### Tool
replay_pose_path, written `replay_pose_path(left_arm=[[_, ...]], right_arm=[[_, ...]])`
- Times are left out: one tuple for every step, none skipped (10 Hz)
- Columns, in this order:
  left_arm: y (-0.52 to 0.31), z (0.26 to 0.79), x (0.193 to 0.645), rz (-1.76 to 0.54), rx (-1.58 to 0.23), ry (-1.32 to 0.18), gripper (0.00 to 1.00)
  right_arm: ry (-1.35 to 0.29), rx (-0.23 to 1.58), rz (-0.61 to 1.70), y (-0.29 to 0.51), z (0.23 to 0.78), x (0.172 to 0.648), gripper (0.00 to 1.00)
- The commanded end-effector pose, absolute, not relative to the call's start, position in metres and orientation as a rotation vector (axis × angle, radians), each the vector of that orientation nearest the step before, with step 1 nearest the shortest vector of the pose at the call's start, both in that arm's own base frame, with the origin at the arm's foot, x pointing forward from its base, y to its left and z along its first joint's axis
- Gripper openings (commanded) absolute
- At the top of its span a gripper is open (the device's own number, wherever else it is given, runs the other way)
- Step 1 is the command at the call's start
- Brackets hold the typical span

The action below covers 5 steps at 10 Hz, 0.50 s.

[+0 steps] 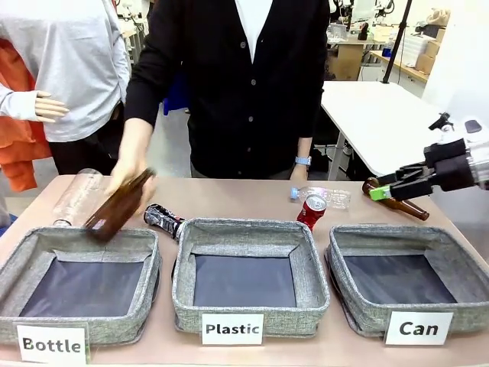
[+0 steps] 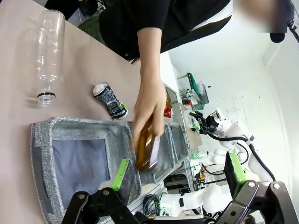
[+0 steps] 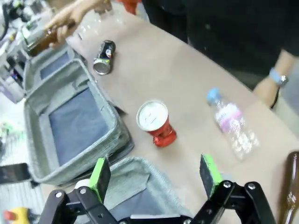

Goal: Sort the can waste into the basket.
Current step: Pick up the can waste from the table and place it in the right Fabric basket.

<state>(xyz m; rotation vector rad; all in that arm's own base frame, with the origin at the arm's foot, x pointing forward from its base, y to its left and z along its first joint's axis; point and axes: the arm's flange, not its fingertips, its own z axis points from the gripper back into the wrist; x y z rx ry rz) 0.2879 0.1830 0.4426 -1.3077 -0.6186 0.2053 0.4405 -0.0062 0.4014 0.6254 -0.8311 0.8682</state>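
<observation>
The red can (image 1: 311, 210) with a silver top stands upright on the table just behind the gap between the "Plastic" bin (image 1: 248, 229) and the "Can" basket (image 1: 397, 232). In the right wrist view the red can (image 3: 155, 122) lies ahead of my open right gripper (image 3: 155, 175), and the Can basket's rim (image 3: 135, 179) is just beneath. The black can (image 1: 163, 219) lies on its side behind the gap between the "Bottle" and "Plastic" bins; the black can (image 2: 110, 99) is beyond my open left gripper (image 2: 177, 171). My right gripper (image 1: 386, 186) hovers at the far right.
A person's hand holds a brown bottle (image 1: 118, 205) over the "Bottle" bin (image 1: 84, 238). A large clear bottle (image 1: 76, 197) lies at the back left. A small clear bottle (image 1: 321, 196) and another brown bottle (image 1: 399, 204) lie at the back right, under my right gripper.
</observation>
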Motion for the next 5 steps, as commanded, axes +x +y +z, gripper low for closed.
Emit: replay_pose_path(left_arm=[[0.183, 0.443, 0.288, 0.205, -1.308, -0.619, 1.00], [0.227, 0.480, 0.260, 0.173, -1.277, -0.722, 1.00], [0.259, 0.504, 0.233, 0.161, -1.248, -0.764, 1.00], [0.279, 0.518, 0.211, 0.168, -1.222, -0.795, 1.00], [0.286, 0.520, 0.193, 0.167, -1.203, -0.807, 1.00]], right_arm=[[-0.933, 0.588, 0.941, 0.000, 0.378, 0.465, 1.00], [-0.906, 0.581, 0.964, 0.003, 0.371, 0.473, 1.00], [-0.890, 0.576, 0.964, 0.009, 0.362, 0.484, 1.00], [-0.867, 0.558, 1.001, 0.015, 0.350, 0.496, 1.00], [-0.854, 0.572, 1.030, 0.021, 0.339, 0.507, 1.00]])
